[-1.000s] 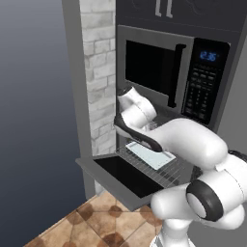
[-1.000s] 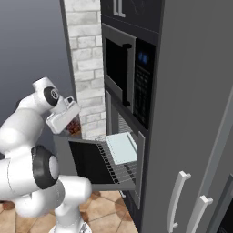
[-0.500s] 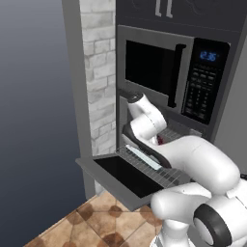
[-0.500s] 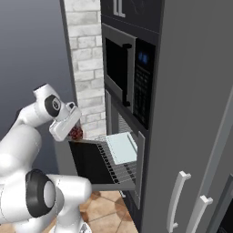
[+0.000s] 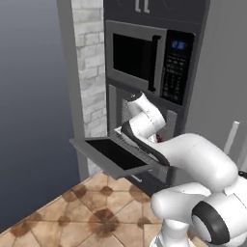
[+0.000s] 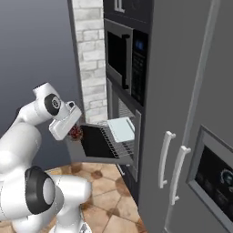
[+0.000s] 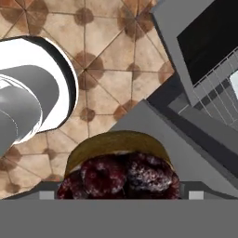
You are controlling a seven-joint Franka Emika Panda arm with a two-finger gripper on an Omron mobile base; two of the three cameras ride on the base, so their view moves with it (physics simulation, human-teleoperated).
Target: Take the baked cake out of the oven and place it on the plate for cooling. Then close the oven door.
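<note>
I have the cake (image 7: 120, 169) pinched in the gripper (image 7: 122, 197), out of the oven (image 6: 123, 132); plating and closing the oven door (image 5: 112, 154) remain

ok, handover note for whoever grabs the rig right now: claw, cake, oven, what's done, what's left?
Claw: carrying the cake clear of the oven; hand view has the cake hard against the camera, above the tile floor.
Oven door: dropped fully open, rack pulled out with a pale tray on it.
Done: cake is out of the oven.
Left: find the plate, set the cake on it, then shut the oven door.
</note>
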